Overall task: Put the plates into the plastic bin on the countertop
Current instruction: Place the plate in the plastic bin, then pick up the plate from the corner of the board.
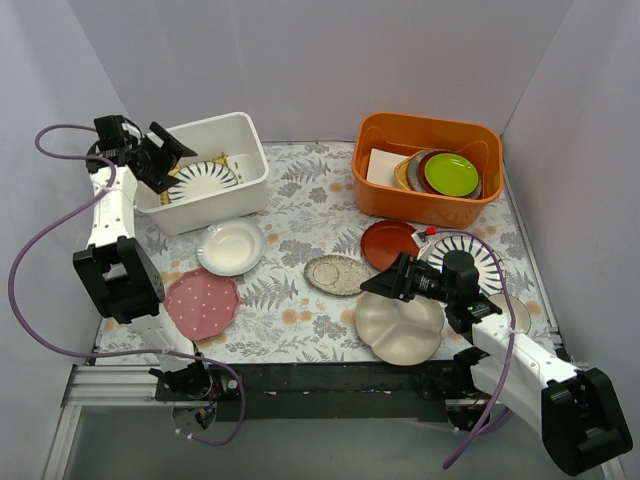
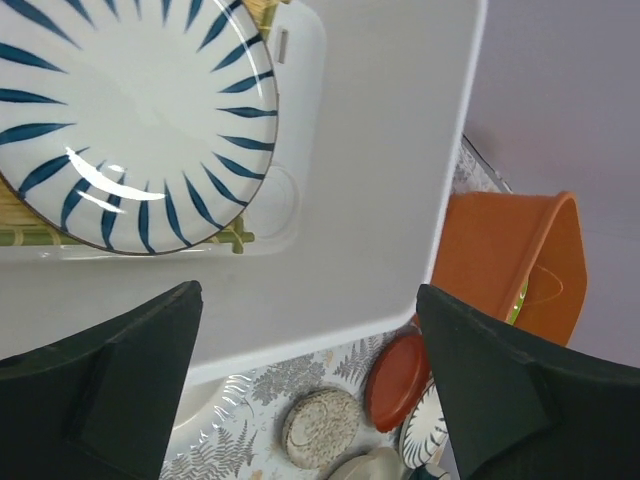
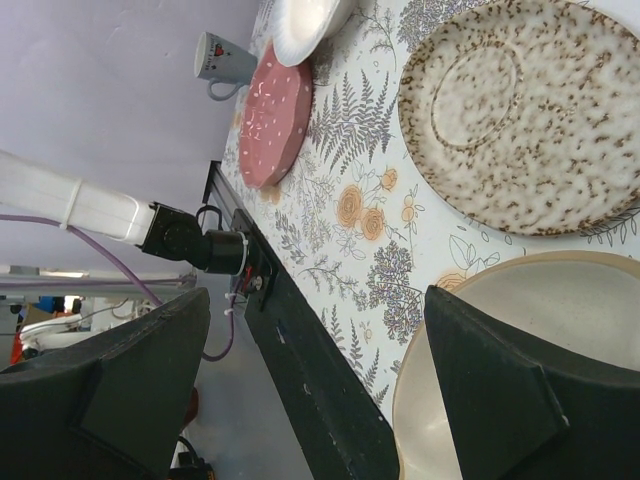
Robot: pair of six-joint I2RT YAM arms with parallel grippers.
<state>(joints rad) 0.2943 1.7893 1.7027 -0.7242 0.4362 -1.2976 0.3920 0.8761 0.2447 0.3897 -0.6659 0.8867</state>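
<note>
The white plastic bin (image 1: 252,172) stands at the back left with one black-striped white plate (image 1: 203,181) lying in it on a yellow bamboo mat. My left gripper (image 1: 178,165) is open and empty above the bin's left end; its wrist view looks down on that plate (image 2: 130,110). On the countertop (image 1: 290,215) lie a small white plate (image 1: 231,246), a pink dotted plate (image 1: 202,303), a speckled beige plate (image 1: 336,274), a red-brown plate (image 1: 388,243), a cream divided plate (image 1: 399,327) and a second striped plate (image 1: 492,262), partly under my right arm. My right gripper (image 1: 383,277) is open and empty, low between the speckled and cream plates (image 3: 540,350).
An orange tub (image 1: 430,135) at the back right holds stacked green and dark-red plates (image 1: 450,173) and a white square item. A mug (image 3: 222,60) stands near the pink plate (image 3: 275,115). The black table edge (image 3: 310,380) runs along the front. Grey walls enclose three sides.
</note>
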